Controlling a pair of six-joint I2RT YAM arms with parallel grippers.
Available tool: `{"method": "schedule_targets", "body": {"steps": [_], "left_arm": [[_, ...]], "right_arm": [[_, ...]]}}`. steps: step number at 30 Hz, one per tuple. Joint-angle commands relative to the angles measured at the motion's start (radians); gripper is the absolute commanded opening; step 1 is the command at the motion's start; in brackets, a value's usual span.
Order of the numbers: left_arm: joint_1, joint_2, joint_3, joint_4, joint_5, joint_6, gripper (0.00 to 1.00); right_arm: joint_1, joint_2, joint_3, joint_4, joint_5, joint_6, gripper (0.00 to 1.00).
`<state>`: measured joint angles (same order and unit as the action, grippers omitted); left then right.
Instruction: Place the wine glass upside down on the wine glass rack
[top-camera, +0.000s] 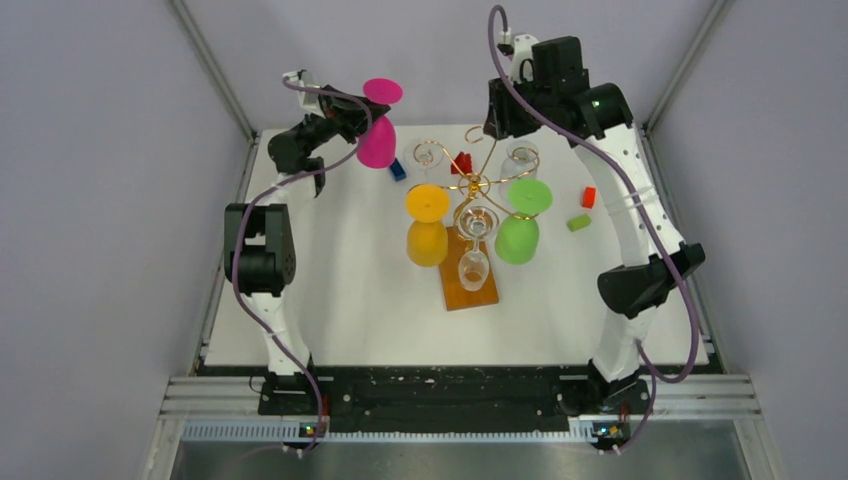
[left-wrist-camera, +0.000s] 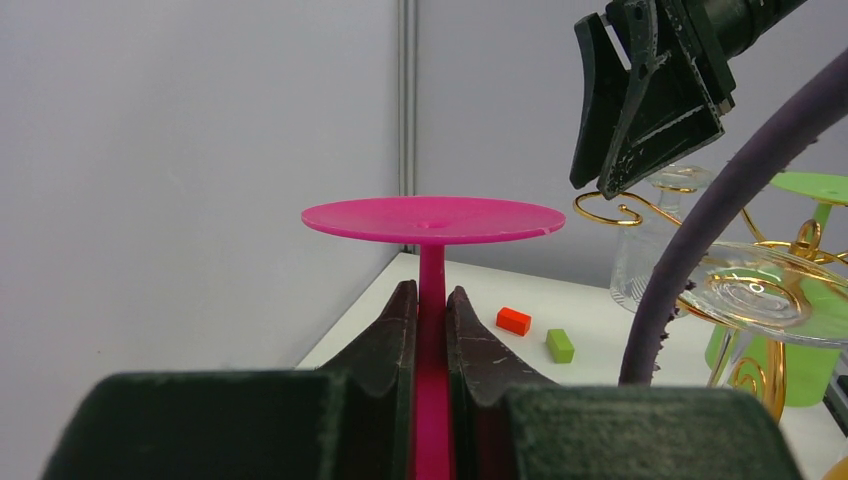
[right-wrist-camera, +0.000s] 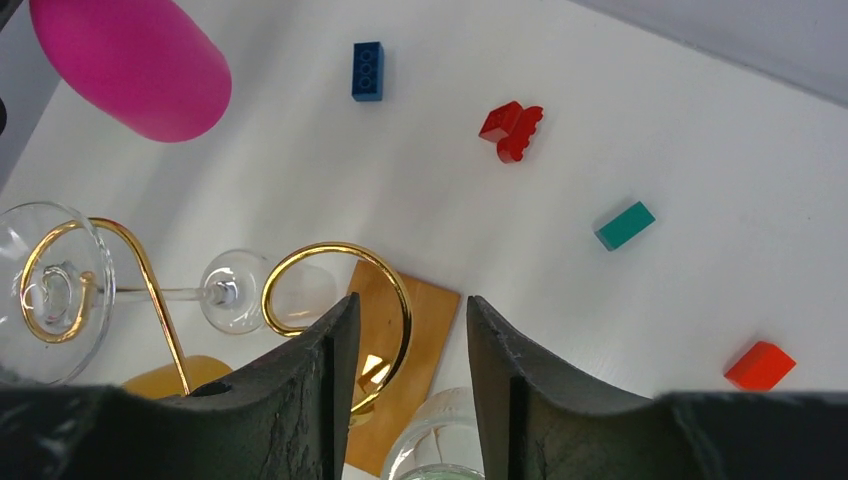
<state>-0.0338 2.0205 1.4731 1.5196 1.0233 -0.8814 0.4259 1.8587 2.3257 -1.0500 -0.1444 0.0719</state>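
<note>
My left gripper (top-camera: 358, 112) is shut on the stem of a pink wine glass (top-camera: 378, 125). It holds the glass upside down in the air at the back left, left of the rack. In the left wrist view the stem runs between my fingers (left-wrist-camera: 432, 297) and the foot (left-wrist-camera: 433, 220) is on top. The gold wire rack (top-camera: 472, 183) stands mid-table on its wooden base (top-camera: 470, 288). A yellow glass (top-camera: 427, 228), a green glass (top-camera: 521, 222) and clear glasses (top-camera: 474, 245) hang on it. My right gripper (top-camera: 507, 122) is open and empty above the rack's back; a gold scroll (right-wrist-camera: 338, 300) lies below its fingers (right-wrist-camera: 410, 312).
Small bricks lie behind and right of the rack: blue (right-wrist-camera: 367, 70), red (right-wrist-camera: 512, 130), teal (right-wrist-camera: 625, 225), orange (top-camera: 588, 197) and green (top-camera: 578, 222). Grey walls close in the table at the back and on both sides.
</note>
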Motion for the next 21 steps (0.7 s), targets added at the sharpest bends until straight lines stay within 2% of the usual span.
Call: {"method": "schedule_targets", "body": {"steps": [1, 11, 21], "left_arm": [[0.003, -0.03, 0.016, 0.1, -0.011, -0.005, 0.0], [0.002, -0.029, 0.017, 0.1, -0.009, -0.013, 0.0], [0.004, -0.021, 0.019, 0.1, 0.003, -0.005, 0.0]], "right_arm": [[0.022, -0.025, 0.043, -0.007, 0.027, -0.042, 0.42], [0.048, -0.016, 0.018, -0.012, 0.016, -0.118, 0.28], [0.086, 0.035, 0.036, -0.023, 0.038, -0.17, 0.28]]}}
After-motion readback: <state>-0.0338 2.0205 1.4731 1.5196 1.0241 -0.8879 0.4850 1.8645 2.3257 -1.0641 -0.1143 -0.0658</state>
